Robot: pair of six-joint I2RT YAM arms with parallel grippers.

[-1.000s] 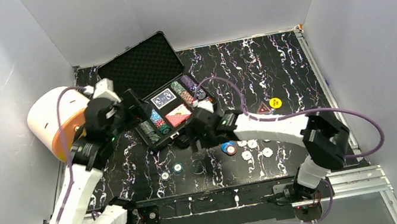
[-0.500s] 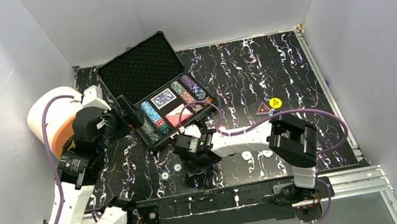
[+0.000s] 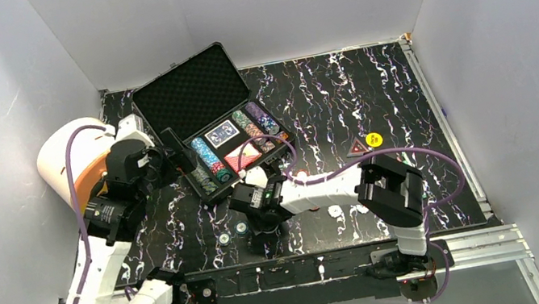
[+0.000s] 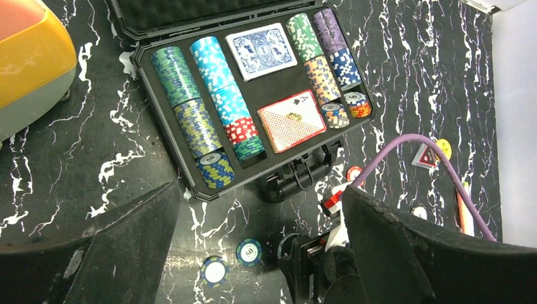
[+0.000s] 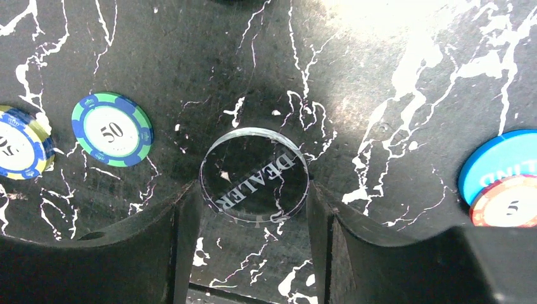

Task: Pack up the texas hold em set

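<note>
— Where the right jaws sit low on the tabletop [image 3: 370, 87], what lies between them?

— A clear round disc [image 5: 253, 174], flat on the black marbled surface, with DEALER printed across it. It fills the gap, and each finger [image 5: 180, 247] stands close against its rim. Whether they actually pinch it, I cannot tell.

— And outside those jaws?

— Beyond one finger there is a green-and-blue chip [image 5: 112, 129] marked 50, then a blue-and-yellow chip [image 5: 19, 142] partly cut off by the frame edge. Beyond the other finger there is a light blue disc [image 5: 500, 158], with a red-orange chip [image 5: 506, 212] marked 5 overlapping it.

— The left jaws?

— Spread wide, holding nothing, raised above the tabletop. The case [image 3: 191, 91] lies ahead of them, well apart, seen through the gap.

— What does it look like?

— Black and rectangular, with the lid standing open and textured foam inside. The base holds rows of chips [image 4: 190, 120] on edge: green, light blue, red-and-white, purple, orange. Two decks sit in the middle slots, a blue-backed deck [image 4: 261, 50] and a face-up deck [image 4: 291, 120] showing the ace of spades. The handle [image 4: 297, 180] is on the side nearest the left jaws.

— Anything else lying out?

— A yellow button [image 3: 374, 138], well apart from both pairs of jaws, just beside a small red triangle [image 3: 357, 146].
</note>
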